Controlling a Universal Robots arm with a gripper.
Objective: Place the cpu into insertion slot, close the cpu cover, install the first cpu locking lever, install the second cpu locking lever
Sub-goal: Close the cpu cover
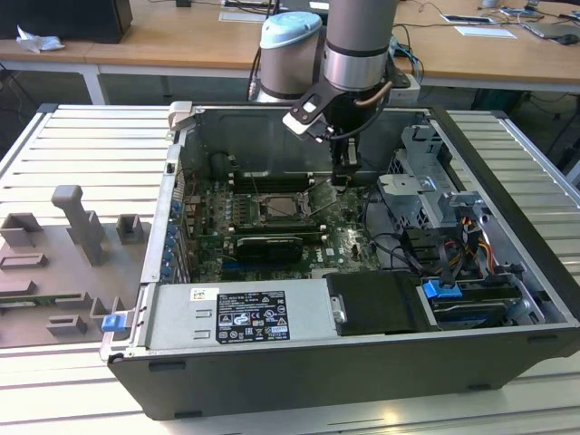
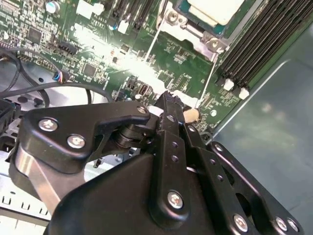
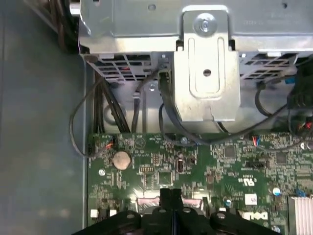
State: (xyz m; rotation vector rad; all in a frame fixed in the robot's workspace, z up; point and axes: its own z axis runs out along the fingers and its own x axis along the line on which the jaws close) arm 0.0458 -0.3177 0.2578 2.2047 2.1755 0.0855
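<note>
An open computer case (image 1: 299, 381) lies on a slatted table (image 1: 526, 145), and a robot arm reaches down into it. The gripper (image 1: 345, 174) hangs just above the green motherboard (image 1: 349, 240). In both wrist views its two black fingers are pressed together — nothing is pinched between them.

In the exterior view the insertion slot (image 1: 276, 207) sits at about nine o'clock from the gripper, near it but apart. In the second wrist view the cpu (image 2: 215, 9) lies flat inside that slot, its pale top ringed by silvery metal. Thin wire levers (image 2: 209, 78) run out from the slot's corners towards the fingertips. Whether the cpu cover is down over the chip cannot be told.

The cpu looks light, stiff and thin. It is likely fragile on its underside and slippery on top — best taken by two opposite edges, never squeezed hard.

Besides the motherboard, the case holds a grey power supply (image 1: 245, 313) at six o'clock from the slot, a metal drive cage (image 1: 426, 186) at three o'clock, and loose cables (image 1: 399, 245).
</note>
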